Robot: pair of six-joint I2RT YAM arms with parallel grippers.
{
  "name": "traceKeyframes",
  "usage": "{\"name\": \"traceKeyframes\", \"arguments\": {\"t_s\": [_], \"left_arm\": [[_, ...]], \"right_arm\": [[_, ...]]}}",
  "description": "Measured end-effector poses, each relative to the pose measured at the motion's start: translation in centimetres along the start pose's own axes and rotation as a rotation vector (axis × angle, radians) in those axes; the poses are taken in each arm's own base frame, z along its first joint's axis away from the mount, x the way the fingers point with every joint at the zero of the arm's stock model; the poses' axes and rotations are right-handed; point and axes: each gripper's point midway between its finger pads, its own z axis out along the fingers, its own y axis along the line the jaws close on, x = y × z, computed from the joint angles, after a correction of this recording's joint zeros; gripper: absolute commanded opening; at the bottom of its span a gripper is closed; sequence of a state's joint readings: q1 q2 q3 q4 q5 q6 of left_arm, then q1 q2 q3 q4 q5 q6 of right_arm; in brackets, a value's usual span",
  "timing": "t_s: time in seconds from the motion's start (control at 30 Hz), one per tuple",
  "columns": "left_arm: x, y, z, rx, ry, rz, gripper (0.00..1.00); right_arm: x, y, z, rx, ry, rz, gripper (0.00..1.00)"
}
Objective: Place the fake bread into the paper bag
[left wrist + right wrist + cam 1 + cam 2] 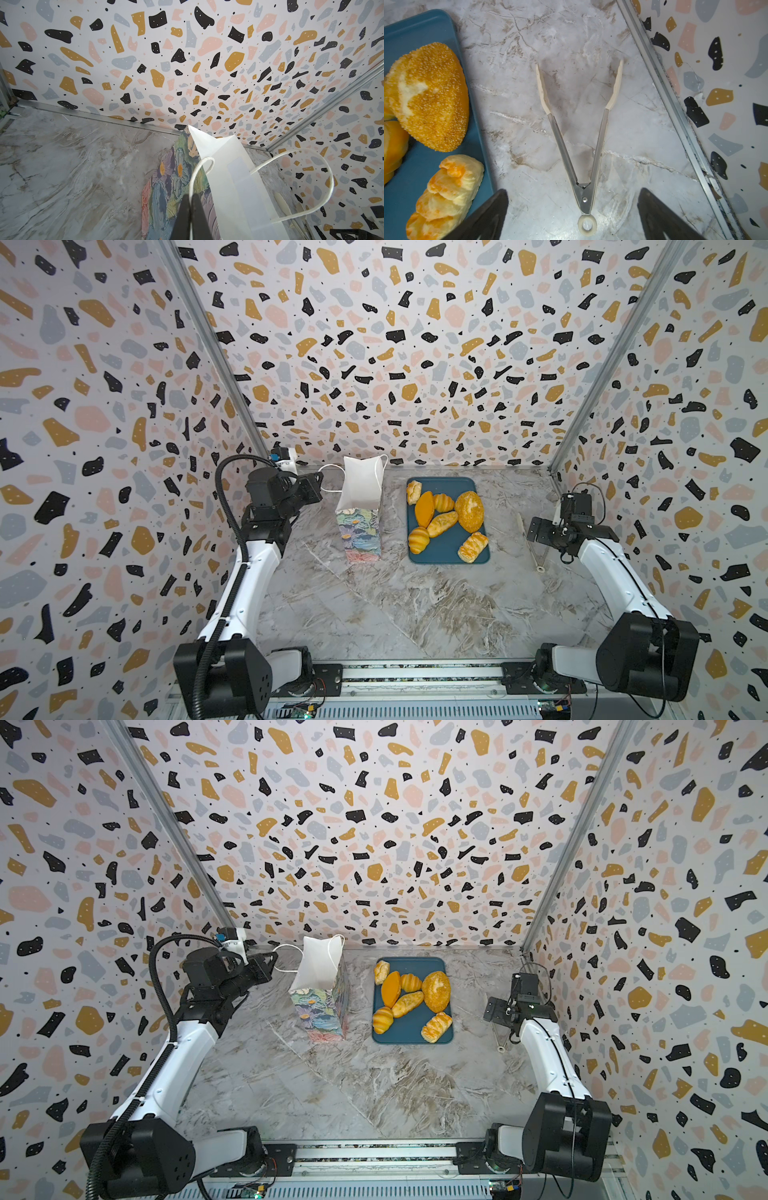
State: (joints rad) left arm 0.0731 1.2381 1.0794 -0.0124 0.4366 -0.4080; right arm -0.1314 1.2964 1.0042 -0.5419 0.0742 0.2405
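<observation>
pinching the paper bag point(228, 166) handle point(193, 177), clear only in wrist view, left gripper point(190, 196) closed; right gripper point(573, 191) open.

paper bag point(360, 537): pastel floral | fake bread point(469, 511): golden-orange | tray point(444, 551): dark blue

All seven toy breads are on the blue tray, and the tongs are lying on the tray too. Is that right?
Not quite. The seven toy breads are on the blue tray, but the tongs are not. They lie on the marble table beside the tray, apart from it. The right wrist view shows this clearly.
</observation>
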Motion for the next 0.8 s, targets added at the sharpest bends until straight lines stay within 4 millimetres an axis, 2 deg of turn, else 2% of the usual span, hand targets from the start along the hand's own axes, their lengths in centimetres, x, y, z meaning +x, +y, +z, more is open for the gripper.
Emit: {"name": "traceKeyframes", "arguments": {"t_s": [0.17, 0.5, 0.8], "left_arm": [[-0.2, 0.0, -0.1, -0.001, -0.009, 0.003, 0.00], [-0.4, 0.2, -0.2, -0.016, -0.022, -0.010, 0.00], [-0.4, 0.5, -0.3, -0.034, -0.030, -0.015, 0.00]], "right_arm": [[0.3, -0.4, 1.0, 0.006, 0.018, 0.006, 0.99], [2.3, -0.2, 4.6, 0.001, 0.120, -0.020, 0.99], [3.9, -0.6, 7.0, 0.024, 0.198, -0.048, 0.99]]}}
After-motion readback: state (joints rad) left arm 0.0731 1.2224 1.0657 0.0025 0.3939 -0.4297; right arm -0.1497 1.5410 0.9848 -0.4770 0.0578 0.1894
